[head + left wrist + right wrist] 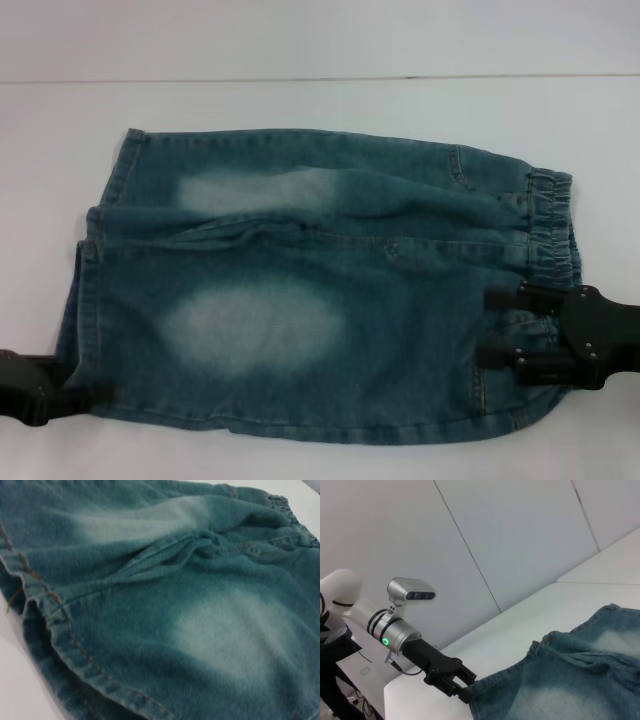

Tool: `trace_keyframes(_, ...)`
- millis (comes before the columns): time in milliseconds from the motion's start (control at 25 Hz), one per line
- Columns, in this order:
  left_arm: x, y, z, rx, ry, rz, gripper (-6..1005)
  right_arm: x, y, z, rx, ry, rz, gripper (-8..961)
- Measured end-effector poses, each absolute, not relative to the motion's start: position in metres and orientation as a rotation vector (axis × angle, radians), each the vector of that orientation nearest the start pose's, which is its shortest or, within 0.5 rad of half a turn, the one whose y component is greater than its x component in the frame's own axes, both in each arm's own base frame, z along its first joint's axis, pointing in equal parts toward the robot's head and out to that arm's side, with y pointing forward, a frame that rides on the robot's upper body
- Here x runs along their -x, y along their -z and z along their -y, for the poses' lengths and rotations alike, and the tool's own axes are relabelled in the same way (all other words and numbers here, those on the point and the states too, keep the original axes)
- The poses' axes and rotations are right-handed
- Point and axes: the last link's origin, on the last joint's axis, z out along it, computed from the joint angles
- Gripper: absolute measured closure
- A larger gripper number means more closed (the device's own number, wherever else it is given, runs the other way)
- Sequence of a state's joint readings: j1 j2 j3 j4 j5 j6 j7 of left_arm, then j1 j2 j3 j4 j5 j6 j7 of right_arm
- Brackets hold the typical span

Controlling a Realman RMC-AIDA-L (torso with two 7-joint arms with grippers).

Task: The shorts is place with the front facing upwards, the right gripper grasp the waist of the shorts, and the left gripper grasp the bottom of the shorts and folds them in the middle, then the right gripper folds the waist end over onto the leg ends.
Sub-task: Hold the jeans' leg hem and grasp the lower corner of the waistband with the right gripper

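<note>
Shorts (300, 300): 1; grippers: 2.

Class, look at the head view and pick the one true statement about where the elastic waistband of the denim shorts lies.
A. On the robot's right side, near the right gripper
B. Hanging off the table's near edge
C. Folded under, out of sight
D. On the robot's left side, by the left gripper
A: the gathered waistband sits at the right end of the shorts, just above the right gripper.
</note>
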State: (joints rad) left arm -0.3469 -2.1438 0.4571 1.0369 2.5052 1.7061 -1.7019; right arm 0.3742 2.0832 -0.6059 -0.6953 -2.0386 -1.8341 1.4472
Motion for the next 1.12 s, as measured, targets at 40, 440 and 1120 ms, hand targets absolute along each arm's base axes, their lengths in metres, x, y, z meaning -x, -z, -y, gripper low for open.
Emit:
trace_keyframes(40, 0.343, -0.045, -0.255, 2.563, 0.185, 1.195, 316, -0.289, -0.013, -0.261, 2.779, -0.885, -0.853, 117)
trace_keyframes(440, 0.332, -0.047, -0.258, 2.588, 0.208, 1.158, 655, -0.295, -0.036, -0.253, 2.711, -0.991, -0.9, 125)
trace_keyframes(1120, 0.331, -0.046, -0.264, 2.576, 0.201, 1.147, 983, -0.369, -0.089, -0.22, 2.331, -0.776, -1.44, 137)
